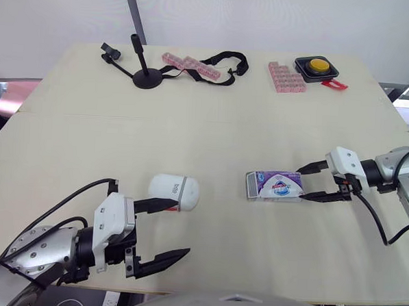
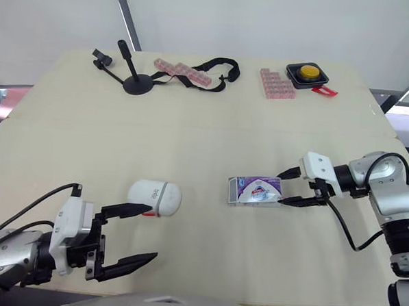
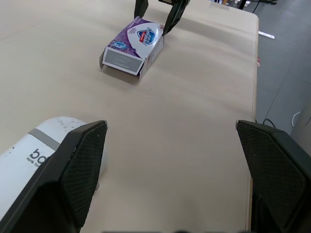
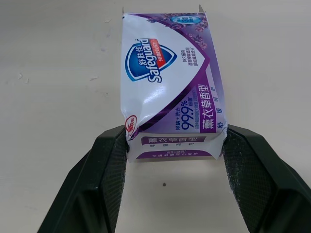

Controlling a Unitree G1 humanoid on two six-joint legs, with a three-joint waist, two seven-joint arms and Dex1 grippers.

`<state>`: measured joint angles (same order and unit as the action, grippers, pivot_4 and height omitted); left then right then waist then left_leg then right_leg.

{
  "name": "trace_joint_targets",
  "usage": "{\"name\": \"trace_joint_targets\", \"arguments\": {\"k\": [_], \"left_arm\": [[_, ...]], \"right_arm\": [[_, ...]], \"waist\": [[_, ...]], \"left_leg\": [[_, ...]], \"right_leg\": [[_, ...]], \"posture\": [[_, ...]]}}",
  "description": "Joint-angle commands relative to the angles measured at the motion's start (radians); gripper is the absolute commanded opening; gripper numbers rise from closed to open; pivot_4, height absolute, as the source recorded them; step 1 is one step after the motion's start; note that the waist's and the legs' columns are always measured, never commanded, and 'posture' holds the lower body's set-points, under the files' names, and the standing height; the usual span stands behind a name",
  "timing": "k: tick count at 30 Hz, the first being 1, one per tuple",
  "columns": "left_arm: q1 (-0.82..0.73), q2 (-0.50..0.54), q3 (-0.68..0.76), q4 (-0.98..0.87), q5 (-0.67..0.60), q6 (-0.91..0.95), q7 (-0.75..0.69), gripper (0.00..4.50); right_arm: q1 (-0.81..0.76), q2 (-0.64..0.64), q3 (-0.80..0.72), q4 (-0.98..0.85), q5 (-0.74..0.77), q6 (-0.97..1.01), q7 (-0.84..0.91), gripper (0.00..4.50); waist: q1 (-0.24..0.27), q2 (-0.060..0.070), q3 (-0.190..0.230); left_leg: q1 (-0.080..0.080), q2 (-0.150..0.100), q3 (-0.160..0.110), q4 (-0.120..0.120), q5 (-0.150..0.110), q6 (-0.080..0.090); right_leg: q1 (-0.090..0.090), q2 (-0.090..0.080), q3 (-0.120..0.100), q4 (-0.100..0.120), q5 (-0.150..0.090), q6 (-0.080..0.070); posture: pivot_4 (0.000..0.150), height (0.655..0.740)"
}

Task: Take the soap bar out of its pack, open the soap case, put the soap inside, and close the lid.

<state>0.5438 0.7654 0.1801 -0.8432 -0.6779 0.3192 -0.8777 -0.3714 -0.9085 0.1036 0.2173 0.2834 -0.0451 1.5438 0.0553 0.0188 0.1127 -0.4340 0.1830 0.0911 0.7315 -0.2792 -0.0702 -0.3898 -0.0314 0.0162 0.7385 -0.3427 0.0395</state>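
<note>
The purple and white soap pack (image 1: 275,186) lies flat on the table, right of centre. Its end away from my right arm has its flaps standing open (image 3: 121,59). My right gripper (image 4: 175,145) is shut on the pack's near end, one finger pressed against each side. The white oval soap case (image 1: 173,192) lies shut on the table to the pack's left. My left gripper (image 1: 183,227) is open just in front of the case. Its far fingertip (image 1: 169,204) reaches the case's near edge, and nothing lies between the fingers.
Along the table's far edge stand a black stand (image 1: 147,74), a black strap (image 1: 219,60), pink block strips (image 1: 286,78) and a yellow button in a black box (image 1: 317,66). The table's front edge runs close under my left gripper.
</note>
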Motion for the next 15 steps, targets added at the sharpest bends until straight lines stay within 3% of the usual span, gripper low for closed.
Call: {"name": "trace_joint_targets", "arguments": {"k": [1,9,15], "left_arm": [[0.003,0.009,0.023,-0.059,-0.015,-0.005,-0.006,4.5],[-0.002,0.01,0.023,-0.054,-0.023,0.002,-0.009,4.5],[-0.012,0.01,0.02,-0.051,-0.026,0.008,-0.006,4.5]], "right_arm": [[-0.033,-0.039,-0.049,-0.067,0.028,0.046,-0.002,2.99],[-0.108,-0.115,-0.028,-0.234,0.038,0.221,0.01,2.99],[-0.153,-0.143,-0.009,-0.267,0.018,0.236,0.031,2.99]], "waist": [[0.0,0.0,0.0],[0.001,0.0,0.0],[0.005,0.0,0.0]], "left_leg": [[0.0,0.0,0.0,0.0,0.0,0.0],[0.0,0.0,0.0,0.0,0.0,-0.001],[0.0,0.0,0.0,0.0,0.0,-0.001]], "right_leg": [[0.0,0.0,0.0,0.0,0.0,0.0],[0.0,0.0,0.0,0.0,0.0,0.0],[0.0,0.0,0.0,0.0,0.0,0.0]], "posture": [[0.15,0.7096],[0.15,0.7096],[0.15,0.7096]]}}
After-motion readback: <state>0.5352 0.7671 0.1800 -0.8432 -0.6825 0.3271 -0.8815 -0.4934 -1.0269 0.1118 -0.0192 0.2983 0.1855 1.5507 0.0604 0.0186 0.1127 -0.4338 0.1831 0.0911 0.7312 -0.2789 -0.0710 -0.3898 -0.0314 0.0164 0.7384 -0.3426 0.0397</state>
